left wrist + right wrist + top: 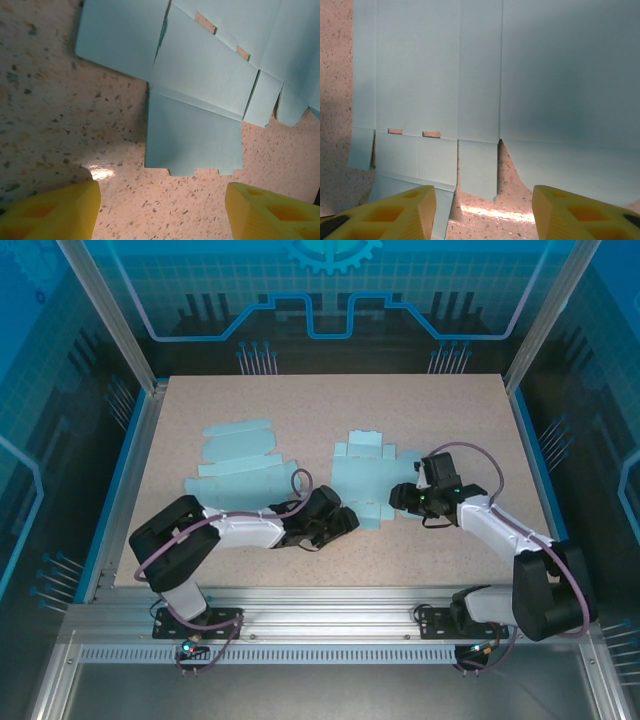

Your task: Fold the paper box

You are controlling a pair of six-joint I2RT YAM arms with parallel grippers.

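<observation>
The box (365, 483) lies flat and unfolded mid-desk (460, 410), between my two end effectors. My left end effector (345, 521) hangs low just short of its near flap (192, 140), jaws wide, bare desk between them. My right end effector (402, 497) sits at the box's right edge, jaws wide too, facing a small flap (477, 167) and gripping nothing. A second flat blank (240, 462) lies further left.

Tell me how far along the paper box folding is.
Done: nothing yet; the light blue die-cut paper box sheet lies flat on the speckled table, beside a second flat blue sheet. In hand: the left gripper and right gripper sit open at the first sheet's edges, gripping nothing. Left: every fold.
</observation>
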